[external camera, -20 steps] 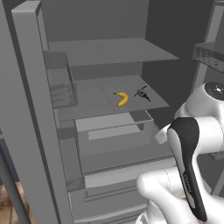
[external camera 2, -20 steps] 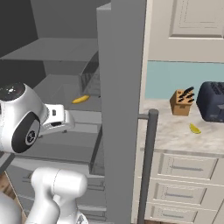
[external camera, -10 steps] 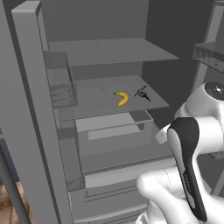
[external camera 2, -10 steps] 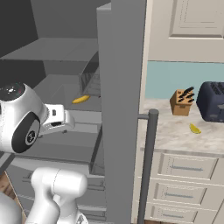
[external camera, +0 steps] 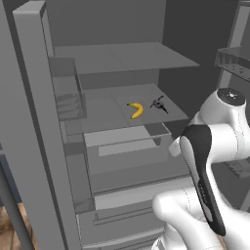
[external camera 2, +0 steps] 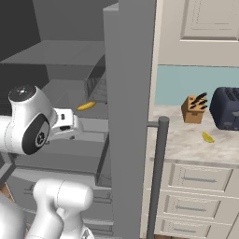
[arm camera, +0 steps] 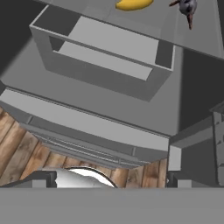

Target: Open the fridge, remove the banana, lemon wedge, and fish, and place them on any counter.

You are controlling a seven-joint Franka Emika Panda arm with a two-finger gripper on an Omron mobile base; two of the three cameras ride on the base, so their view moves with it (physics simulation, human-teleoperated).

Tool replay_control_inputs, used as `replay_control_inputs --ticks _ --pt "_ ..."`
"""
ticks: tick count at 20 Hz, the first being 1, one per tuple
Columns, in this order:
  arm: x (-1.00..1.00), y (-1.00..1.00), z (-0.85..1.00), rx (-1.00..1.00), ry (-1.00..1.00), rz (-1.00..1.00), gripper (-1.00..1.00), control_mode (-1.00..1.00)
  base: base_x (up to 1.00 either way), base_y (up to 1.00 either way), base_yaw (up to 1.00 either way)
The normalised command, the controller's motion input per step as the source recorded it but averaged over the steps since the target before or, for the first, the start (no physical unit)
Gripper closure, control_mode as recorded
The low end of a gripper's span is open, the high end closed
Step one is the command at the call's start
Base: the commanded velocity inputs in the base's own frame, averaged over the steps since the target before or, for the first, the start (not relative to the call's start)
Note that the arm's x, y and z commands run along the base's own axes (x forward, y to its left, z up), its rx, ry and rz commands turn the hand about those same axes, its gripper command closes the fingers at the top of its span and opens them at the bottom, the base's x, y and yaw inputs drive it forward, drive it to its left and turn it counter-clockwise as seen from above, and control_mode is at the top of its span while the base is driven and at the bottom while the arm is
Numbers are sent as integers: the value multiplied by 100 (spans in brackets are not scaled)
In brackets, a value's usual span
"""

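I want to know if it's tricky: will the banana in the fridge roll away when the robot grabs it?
Probably not. The banana is curved and lies flat on the fridge shelf, so a nudge would likely spin or slide it. It looks small and light, and the smooth shelf may let it skid toward the fish.

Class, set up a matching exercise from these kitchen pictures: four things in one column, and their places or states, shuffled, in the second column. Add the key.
Things:
1. banana
2. fish
3. lemon wedge
4. fridge

Places or states:
A. on the counter, in front of the toaster
B. doors standing open
C. on a fridge shelf, left of the dark item in the left base view
D. on the same shelf, right of the yellow item in that view

Pairs: 1-C, 2-D, 3-A, 4-B
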Motion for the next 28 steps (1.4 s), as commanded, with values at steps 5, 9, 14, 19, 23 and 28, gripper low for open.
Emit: replay_control_inputs --ticks 5,9,14,19,23,28 --pt "47 1 -11 0 -5 -5 -100 -100 0 0 0" --pt "28 10 -1 0 -19 -17 -100 -100 0 0 0" --pt "30 2 0 0 -17 -29 -100 -100 0 0 0" --pt "42 0 8 6 -1 -25 -100 -100 0 0 0" --pt "48 -2 5 3 3 -8 -100 -100 0 0 0" --pt "42 -7 0 0 7 0 -100 -100 0 0 0"
